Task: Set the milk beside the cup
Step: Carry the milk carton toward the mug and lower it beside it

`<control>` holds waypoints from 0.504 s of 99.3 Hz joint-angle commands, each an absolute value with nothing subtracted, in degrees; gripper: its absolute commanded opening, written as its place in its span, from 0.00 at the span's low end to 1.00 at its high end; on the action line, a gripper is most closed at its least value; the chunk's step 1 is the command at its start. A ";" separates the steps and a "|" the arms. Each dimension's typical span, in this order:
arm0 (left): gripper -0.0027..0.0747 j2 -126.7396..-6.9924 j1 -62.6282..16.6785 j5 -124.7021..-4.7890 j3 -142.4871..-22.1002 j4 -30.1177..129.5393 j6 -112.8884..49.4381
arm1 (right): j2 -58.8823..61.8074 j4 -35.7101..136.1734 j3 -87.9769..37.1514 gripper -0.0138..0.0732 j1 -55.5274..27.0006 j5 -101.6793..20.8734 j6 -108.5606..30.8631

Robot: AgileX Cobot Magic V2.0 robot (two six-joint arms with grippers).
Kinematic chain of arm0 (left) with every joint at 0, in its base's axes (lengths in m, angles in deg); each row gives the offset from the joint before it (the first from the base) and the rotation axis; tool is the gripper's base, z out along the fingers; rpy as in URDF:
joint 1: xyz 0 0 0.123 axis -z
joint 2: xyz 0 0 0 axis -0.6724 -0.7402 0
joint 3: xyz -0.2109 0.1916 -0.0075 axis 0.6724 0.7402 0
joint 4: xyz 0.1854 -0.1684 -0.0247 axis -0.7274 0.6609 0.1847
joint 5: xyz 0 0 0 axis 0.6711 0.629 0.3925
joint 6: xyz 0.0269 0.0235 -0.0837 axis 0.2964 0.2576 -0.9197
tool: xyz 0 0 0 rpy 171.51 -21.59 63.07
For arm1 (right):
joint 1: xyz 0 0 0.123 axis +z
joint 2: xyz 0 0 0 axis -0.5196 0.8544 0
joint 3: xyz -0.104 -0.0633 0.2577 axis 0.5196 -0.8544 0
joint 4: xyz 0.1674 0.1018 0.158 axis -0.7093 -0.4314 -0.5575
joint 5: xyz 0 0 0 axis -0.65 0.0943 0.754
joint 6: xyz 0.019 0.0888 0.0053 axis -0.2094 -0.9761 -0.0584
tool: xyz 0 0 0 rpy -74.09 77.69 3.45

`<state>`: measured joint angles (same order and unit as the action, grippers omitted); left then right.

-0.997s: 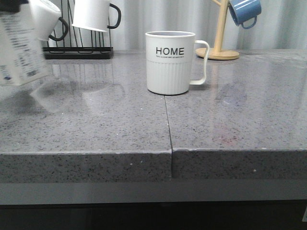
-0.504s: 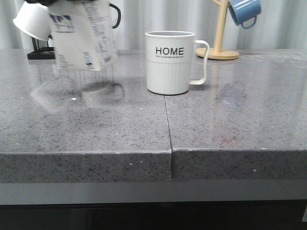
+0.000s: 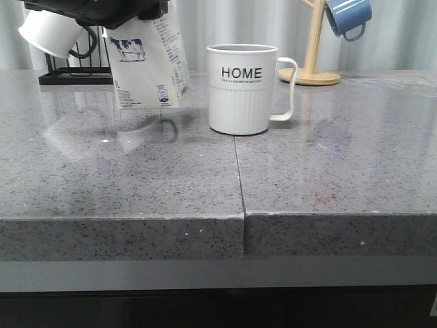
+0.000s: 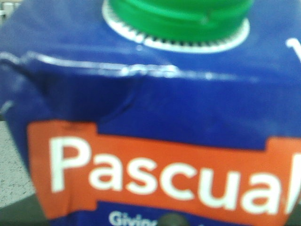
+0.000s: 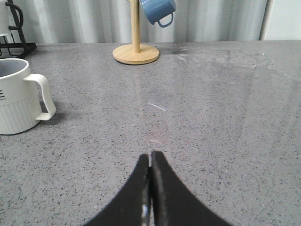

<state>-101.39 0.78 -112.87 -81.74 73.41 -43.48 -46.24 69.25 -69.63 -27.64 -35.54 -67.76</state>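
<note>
The milk (image 3: 147,65), a white carton with a cow picture, hangs tilted just above the grey counter, left of the cup and a small gap from it. My left gripper (image 3: 102,14) is shut on its top. In the left wrist view the carton's blue top (image 4: 150,94), green cap and orange band fill the frame and hide the fingers. The cup (image 3: 242,89), a white "HOME" mug, stands upright mid-counter with its handle to the right; it also shows in the right wrist view (image 5: 16,99). My right gripper (image 5: 150,157) is shut and empty, low over the counter to the right of the cup.
A black rack with white black-handled mugs (image 3: 51,31) stands at the back left behind the carton. A wooden mug tree (image 3: 314,48) with a blue mug (image 3: 348,17) stands at the back right. A seam (image 3: 239,171) runs down the counter to its front edge.
My left gripper has carried the milk from the far left edge rightward toward the cup, turning the cow side to the front. The cup and right gripper have not moved.
</note>
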 commanded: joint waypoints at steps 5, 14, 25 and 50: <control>0.32 -99.35 2.47 -125.69 -86.74 70.73 -42.16 | -45.70 69.73 -68.09 0.08 -28.07 -39.85 -67.85; 0.32 -100.33 3.21 -126.51 -87.74 72.02 -41.21 | -45.70 69.73 -68.09 0.08 -28.07 -39.85 -67.85; 0.32 -101.42 4.18 -127.80 -88.06 73.85 -40.65 | -45.70 69.73 -68.09 0.08 -28.07 -39.85 -67.85; 0.32 -102.98 5.03 -128.20 -88.06 76.26 -39.31 | -45.70 69.73 -68.09 0.08 -28.07 -39.85 -67.85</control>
<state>-106.52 4.31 -116.44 -84.45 80.68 -40.50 -46.24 69.25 -69.63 -27.64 -35.54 -67.76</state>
